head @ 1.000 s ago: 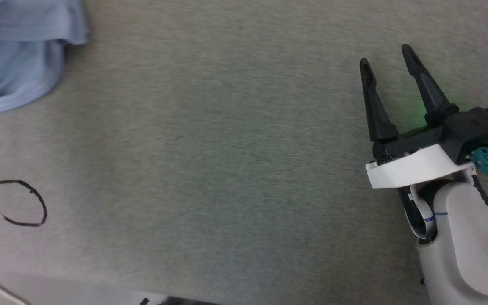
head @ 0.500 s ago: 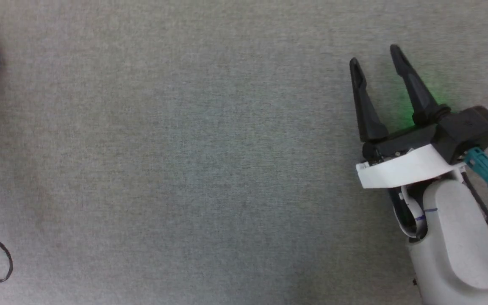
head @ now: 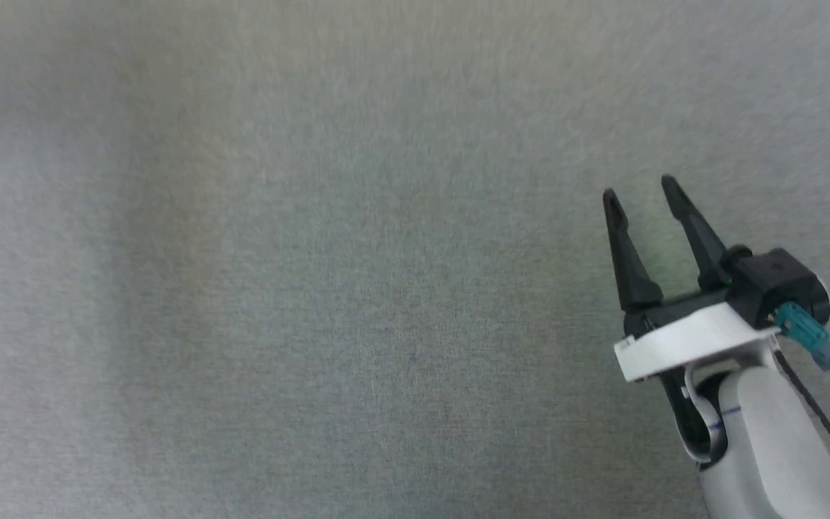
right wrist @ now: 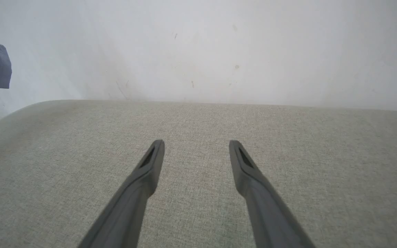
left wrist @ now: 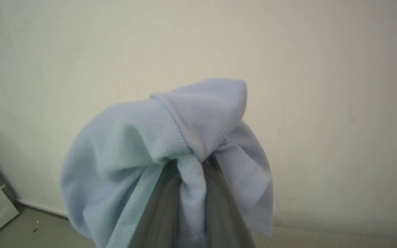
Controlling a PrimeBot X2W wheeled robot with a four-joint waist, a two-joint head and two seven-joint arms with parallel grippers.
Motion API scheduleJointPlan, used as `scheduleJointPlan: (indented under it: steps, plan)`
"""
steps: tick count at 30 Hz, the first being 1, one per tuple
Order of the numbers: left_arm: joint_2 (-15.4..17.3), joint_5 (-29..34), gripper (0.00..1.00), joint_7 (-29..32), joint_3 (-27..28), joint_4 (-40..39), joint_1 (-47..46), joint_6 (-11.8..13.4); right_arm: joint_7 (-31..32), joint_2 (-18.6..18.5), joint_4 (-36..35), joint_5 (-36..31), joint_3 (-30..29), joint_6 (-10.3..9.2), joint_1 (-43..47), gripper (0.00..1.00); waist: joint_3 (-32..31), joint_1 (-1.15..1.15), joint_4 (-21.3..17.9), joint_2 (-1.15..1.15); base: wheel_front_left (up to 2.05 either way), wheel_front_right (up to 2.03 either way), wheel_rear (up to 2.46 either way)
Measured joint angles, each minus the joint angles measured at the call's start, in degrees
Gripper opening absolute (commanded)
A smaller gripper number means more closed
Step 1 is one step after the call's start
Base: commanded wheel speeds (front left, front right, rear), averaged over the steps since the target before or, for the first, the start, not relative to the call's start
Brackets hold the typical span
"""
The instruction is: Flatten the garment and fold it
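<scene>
Clamping the garment, left fingers face a wall; right fingers hover spread apart.

Support noted: one flat surface covered in grey-green woven fabric, heathered and fine-grained. In the head view we see the weave slightly blurred, with a duller band of shade down its left side. In the right wrist view we see the far edge of the surface run straight and roll softly over, then curve into a rounded corner at that view's left. A pale, scuffed wall stands behind that edge. The cloth lies taut and even
</scene>
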Motion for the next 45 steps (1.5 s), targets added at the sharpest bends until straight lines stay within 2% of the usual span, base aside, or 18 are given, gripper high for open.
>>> scheduleJointPlan:
  steps: [3,6,11,15,18,22,27,35,36,37,38,41,45]
  plan:
    - [-0.7,2.01,0.0,-2.97,-3.53,-1.4,-4.36,-1.43,0.01,-0.02,0.34,0.54,-0.53,0.0,1.49,1.0,-3.58,-0.01,-0.28,0.0,0.0,0.0,0.0]
    - [-2.87,3.42,0.0,-3.79,-7.47,-2.19,-8.12,-2.88,0.01,-0.02,0.48,1.05,-1.12,0.0,2.65,1.0,-6.83,-0.01,-0.82,0.0,0.0,0.0,0.0]
    - [-10.15,3.64,0.0,-3.92,-13.74,-3.08,-10.76,-4.55,0.55,-0.02,0.42,1.49,-1.43,0.0,4.34,1.0,-11.16,-0.02,-2.51,0.0,0.0,0.0,0.0]
    - [-16.01,1.46,0.0,-3.22,-17.68,-3.13,-11.02,-7.01,1.1,-0.03,-0.19,1.66,-1.43,0.0,5.05,1.0,-13.0,-0.01,-5.07,0.0,0.0,0.0,0.0]
    - [-20.28,-1.01,0.0,-2.75,-20.17,-3.21,-9.55,-8.4,1.62,-0.04,-0.69,1.69,-1.55,0.0,5.35,1.0,-13.79,-0.01,-7.28,0.0,0.0,0.0,0.0]
    - [-25.51,-4.08,0.0,-1.46,-23.51,-2.83,-3.89,-8.96,2.47,-0.08,-1.27,1.7,-1.51,0.0,6.34,1.0,-14.43,-0.01,-10.02,0.0,0.0,0.0,0.0]
    - [-30.3,-7.55,0.0,3.71,-29.08,2.1,6.13,-9.56,2.54,-0.09,-1.99,1.87,-1.59,0.0,6.49,1.0,-14.63,0.0,-12.95,0.0,0.0,0.0,0.0]
    - [-31.85,-9.62,0.0,20.19,-38.15,14.08,16.74,-10.8,2.61,-0.11,-2.22,2.13,-1.44,0.0,7.26,1.0,-13.98,0.0,-14.88,0.0,0.0,0.0,0.0]
    - [-31.85,-9.95,0.03,21.58,-38.64,14.46,17.33,-10.89,2.61,-0.13,-2.19,2.26,-1.41,0.0,7.28,1.0,-13.95,0.0,-14.82,0.0,0.0,0.0,0.0]
    - [-31.86,-10.22,0.47,22.77,-38.91,14.71,17.71,-10.9,2.61,-0.12,-2.16,2.35,-1.36,0.0,7.31,1.0,-13.96,0.0,-14.68,0.0,0.0,0.0,0.0]
    - [-31.85,-10.51,1.0,23.77,-39.18,14.78,17.98,-10.89,2.61,-0.12,-2.13,2.35,-1.38,0.0,7.34,1.0,-13.99,0.0,-14.47,0.0,0.0,0.0,0.0]
    - [-31.74,-10.48,1.0,21.98,-38.89,13.12,18.72,-9.94,2.93,-0.12,-2.09,2.35,-1.24,0.0,7.42,1.0,-14.17,0.0,-13.58,0.0,0.0,0.0,0.0]
    - [-31.15,-10.27,1.0,12.22,-35.89,8.33,20.45,-7.92,3.1,-0.11,-2.14,2.29,-1.24,0.0,7.81,1.0,-14.65,0.0,-12.22,0.0,0.0,0.0,0.0]
